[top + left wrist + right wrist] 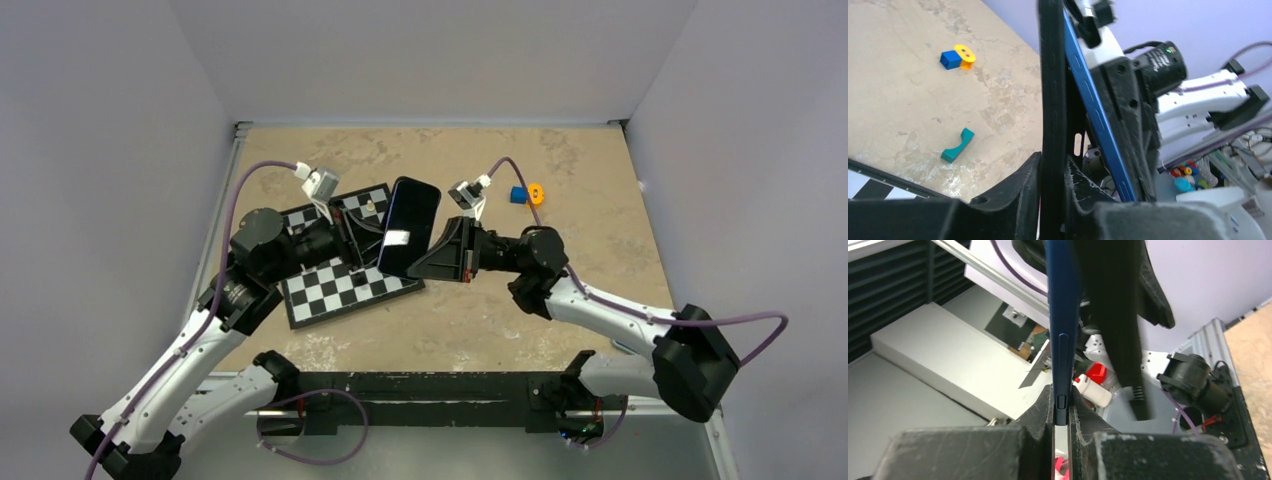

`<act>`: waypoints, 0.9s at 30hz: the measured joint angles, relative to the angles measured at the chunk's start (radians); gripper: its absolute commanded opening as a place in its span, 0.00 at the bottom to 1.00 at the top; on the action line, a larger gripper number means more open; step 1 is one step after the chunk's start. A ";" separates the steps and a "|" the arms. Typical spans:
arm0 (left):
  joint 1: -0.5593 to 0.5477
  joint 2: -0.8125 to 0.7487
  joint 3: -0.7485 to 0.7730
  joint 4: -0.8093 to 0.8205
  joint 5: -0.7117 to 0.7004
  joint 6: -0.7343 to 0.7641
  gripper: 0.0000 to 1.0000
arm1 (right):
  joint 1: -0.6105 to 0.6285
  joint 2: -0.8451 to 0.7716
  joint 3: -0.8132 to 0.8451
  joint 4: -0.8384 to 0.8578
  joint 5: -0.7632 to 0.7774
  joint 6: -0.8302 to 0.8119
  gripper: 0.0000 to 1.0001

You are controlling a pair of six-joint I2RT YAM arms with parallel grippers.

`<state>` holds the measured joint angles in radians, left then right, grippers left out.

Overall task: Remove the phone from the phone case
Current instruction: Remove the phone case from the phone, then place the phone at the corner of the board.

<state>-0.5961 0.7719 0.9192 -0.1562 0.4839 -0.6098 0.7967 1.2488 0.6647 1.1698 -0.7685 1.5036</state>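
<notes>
Seen from above, the left gripper [378, 240] and right gripper [428, 256] meet over a tan table [580, 160]. Between them, by a checkerboard [335, 290], they hold up a dark slab with a blue rim, the phone [412, 222]. From the left wrist, the left fingers pinch the edge of the black phone case [1053, 100]. The phone's blue edge slants away from the case, the gap widening towards these fingers. From the right wrist, the right fingers are clamped narrowly on the phone's blue edge, with the case just beside it.
</notes>
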 measured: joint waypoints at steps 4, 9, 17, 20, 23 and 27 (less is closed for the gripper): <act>-0.003 0.017 0.019 -0.054 -0.094 -0.019 0.00 | 0.006 -0.090 0.029 -0.264 0.018 -0.142 0.00; 0.002 -0.026 0.030 -0.158 -0.387 -0.094 0.00 | 0.010 -0.182 0.072 -0.480 0.026 -0.297 0.00; 0.005 -0.065 0.019 -0.186 -0.650 -0.214 0.00 | 0.011 -0.246 0.089 -0.680 0.094 -0.465 0.00; 0.005 -0.023 0.021 -0.192 -0.619 -0.214 0.00 | -0.008 -0.280 0.089 -0.862 0.241 -0.548 0.00; 0.005 0.011 0.005 -0.198 -0.547 -0.210 0.00 | -0.123 -0.302 0.074 -1.014 0.374 -0.601 0.00; 0.005 0.013 -0.068 -0.209 -0.429 -0.209 0.00 | -0.394 -0.306 0.026 -1.139 0.507 -0.631 0.00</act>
<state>-0.5911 0.7853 0.8513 -0.3649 0.0551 -0.8192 0.4023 0.9424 0.6910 0.0307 -0.2611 0.8722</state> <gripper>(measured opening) 0.152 0.069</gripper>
